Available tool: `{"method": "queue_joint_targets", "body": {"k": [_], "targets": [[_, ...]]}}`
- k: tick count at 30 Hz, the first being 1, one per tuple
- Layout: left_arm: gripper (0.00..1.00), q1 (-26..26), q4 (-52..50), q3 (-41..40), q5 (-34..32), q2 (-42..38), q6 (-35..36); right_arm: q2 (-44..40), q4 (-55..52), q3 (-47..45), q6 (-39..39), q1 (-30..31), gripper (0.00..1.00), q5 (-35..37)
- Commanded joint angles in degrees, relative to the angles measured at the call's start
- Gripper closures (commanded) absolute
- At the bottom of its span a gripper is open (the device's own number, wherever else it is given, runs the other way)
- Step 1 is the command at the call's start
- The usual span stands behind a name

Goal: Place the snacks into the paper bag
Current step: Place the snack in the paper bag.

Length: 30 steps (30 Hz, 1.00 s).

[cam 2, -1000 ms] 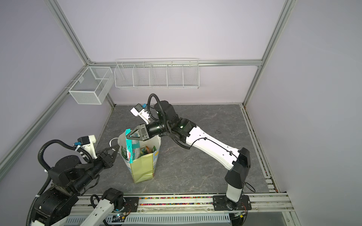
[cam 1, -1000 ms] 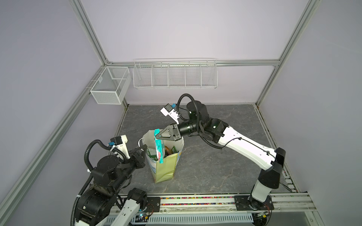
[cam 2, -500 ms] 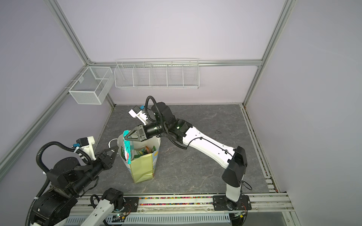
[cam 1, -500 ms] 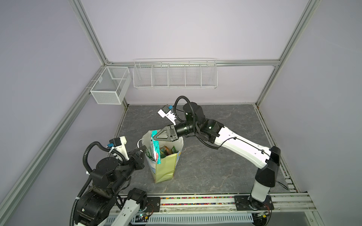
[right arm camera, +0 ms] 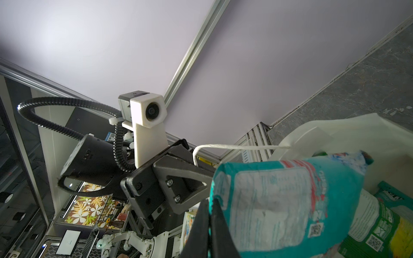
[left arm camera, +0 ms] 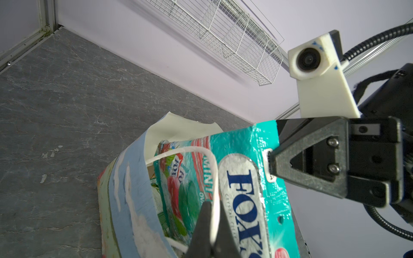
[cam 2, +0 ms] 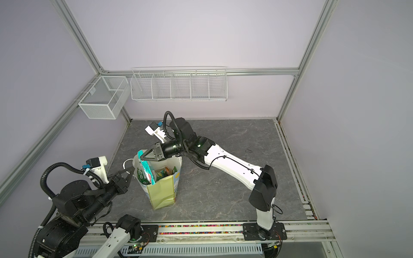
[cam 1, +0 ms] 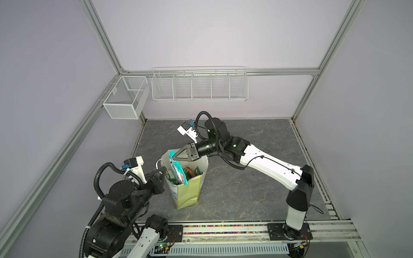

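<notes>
Jutting past bag rim (cam 1: 192, 178) — teal packet (cam 1: 177, 170)

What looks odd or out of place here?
The teal packet sticks up slantwise out of the paper bag, pinched at its top by the right claw; the left claw holds a cord handle.

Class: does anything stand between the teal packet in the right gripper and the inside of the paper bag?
Nothing visible. The teal packet hangs partly inside the open paper bag; the left gripper holds the cord handle aside.
</notes>
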Motion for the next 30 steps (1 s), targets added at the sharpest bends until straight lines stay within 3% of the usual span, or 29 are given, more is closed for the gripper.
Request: {"method": "queue_joint_targets", "body": {"k": [1,9,14,17,30], "targets": [[1.0,0.28,-0.83,-0.2,-0.25,-0.92,0.63,0.96,3.57,2.08,0.94,0.56,0.92,-1.41],[1.0,0.25,-0.91,0.31,-0.21,-0.75,0.62,2.46,2.82,3.46,1.15,0.73,0.89,-0.86],[1.0,0.29,-1.04,0.68,-0.22,-0.53,0.74,2.47,2.47,3.64,1.12,0.71,0.59,-0.54],[1.0,0.24,-0.96,0.85,-0.18,-0.46,0.75,1.73,0.8,3.97,0.0,0.7,0.5,0.12],[1.0,0.28,-0.53,0.93,-0.16,0.15,0.76,-3.79,-11.48,5.05,-9.78,-0.07,0.4,5.91]]}}
